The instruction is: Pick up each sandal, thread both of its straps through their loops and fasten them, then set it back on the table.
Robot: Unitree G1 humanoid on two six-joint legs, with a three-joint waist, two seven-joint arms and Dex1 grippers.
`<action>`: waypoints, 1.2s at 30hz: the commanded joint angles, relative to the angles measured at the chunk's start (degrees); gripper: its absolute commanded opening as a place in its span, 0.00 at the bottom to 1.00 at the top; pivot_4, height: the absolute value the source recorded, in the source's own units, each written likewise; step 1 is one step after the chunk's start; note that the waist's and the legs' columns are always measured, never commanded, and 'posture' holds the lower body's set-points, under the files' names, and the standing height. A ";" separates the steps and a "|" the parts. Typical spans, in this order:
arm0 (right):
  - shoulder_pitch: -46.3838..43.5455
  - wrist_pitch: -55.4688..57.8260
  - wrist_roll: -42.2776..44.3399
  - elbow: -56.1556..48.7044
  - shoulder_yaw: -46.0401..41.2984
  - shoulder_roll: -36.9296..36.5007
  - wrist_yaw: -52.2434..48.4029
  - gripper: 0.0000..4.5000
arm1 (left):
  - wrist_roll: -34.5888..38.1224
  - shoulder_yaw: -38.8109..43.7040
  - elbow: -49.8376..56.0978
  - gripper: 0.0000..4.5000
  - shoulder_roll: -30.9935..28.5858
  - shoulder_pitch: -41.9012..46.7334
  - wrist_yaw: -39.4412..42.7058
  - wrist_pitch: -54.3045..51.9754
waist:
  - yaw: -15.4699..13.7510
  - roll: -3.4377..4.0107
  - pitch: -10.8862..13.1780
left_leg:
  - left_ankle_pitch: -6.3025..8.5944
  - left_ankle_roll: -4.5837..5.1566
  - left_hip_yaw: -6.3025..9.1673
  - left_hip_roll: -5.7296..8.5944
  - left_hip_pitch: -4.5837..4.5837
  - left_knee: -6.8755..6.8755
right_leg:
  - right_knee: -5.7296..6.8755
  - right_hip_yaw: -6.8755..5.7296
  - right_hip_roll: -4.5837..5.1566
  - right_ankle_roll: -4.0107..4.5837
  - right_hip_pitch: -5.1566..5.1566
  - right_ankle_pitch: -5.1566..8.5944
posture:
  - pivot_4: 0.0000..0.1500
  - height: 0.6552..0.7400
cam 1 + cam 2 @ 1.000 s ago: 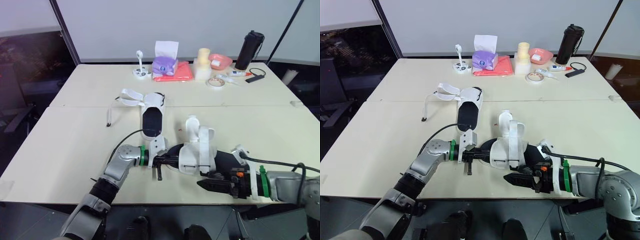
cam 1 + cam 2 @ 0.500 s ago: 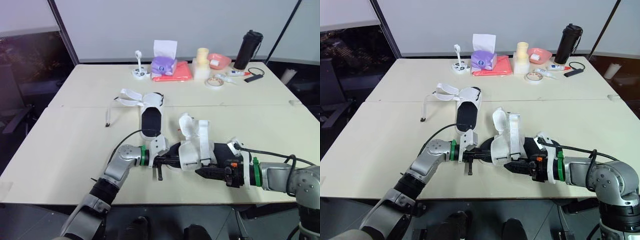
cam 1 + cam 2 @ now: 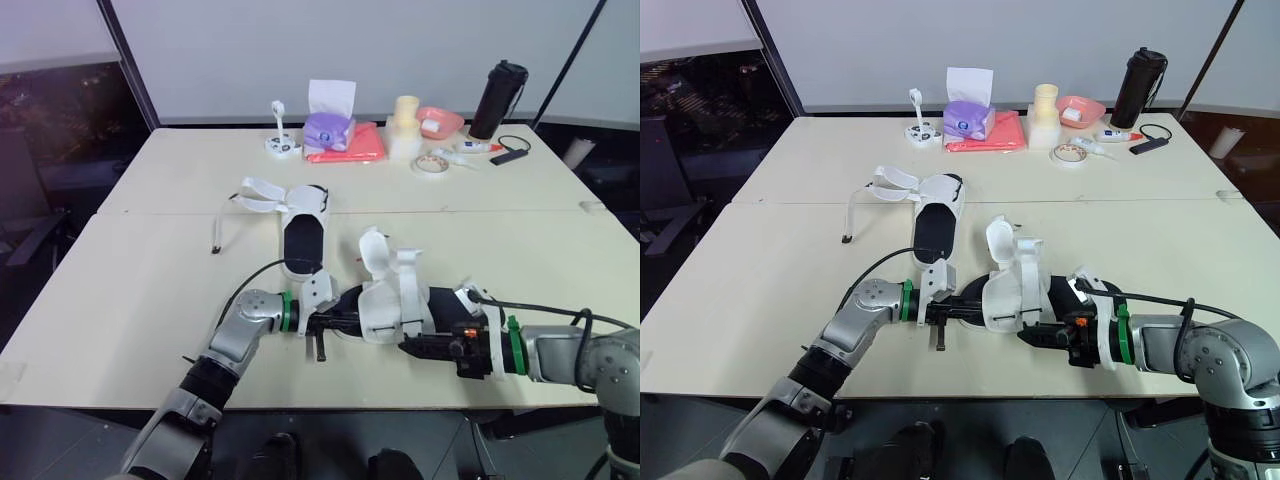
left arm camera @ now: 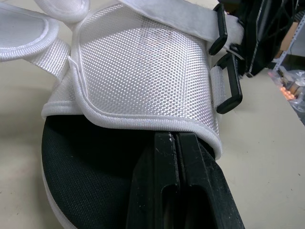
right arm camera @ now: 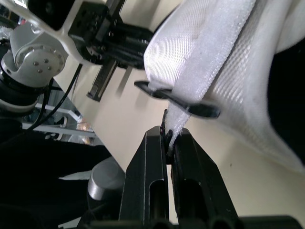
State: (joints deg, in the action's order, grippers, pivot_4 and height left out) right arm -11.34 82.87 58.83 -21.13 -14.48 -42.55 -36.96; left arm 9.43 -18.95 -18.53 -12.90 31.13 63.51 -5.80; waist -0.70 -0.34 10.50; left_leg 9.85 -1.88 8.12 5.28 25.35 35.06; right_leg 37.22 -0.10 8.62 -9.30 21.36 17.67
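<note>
Since a second ago the right gripper has closed in. Its jaws pinch the strap end, apparently already through the black loop, ready to pull. The left gripper jaws are shut and press against the sandal, bracing it near the worktop's front edge.

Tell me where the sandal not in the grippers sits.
In the left eye view the other sandal lies on the table, just beyond the left gripper and the held sandal, open straps trailing to the robot's left.
</note>
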 commanded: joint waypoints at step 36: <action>14.16 -12.52 13.35 -17.95 -12.49 -22.84 -10.10 0.02 | -0.97 -0.37 -1.27 0.00 0.31 0.19 -0.15 0.04 | -0.14 -0.07 0.04 | 0.02 0.03 -0.06 -0.07 0.01 0.04 | -0.17 -0.02 0.03 -0.01 -0.09 0.01 | 1.00 1.00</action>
State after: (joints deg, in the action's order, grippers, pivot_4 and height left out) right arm 5.02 70.90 69.16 -39.92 -25.06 -64.30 -47.04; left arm 9.35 -18.89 -19.09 -12.49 31.35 63.51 -5.56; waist -0.83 -0.41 10.54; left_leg 9.88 -1.84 8.05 5.20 25.37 35.10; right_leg 37.06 -0.12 8.64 -9.31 21.29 17.68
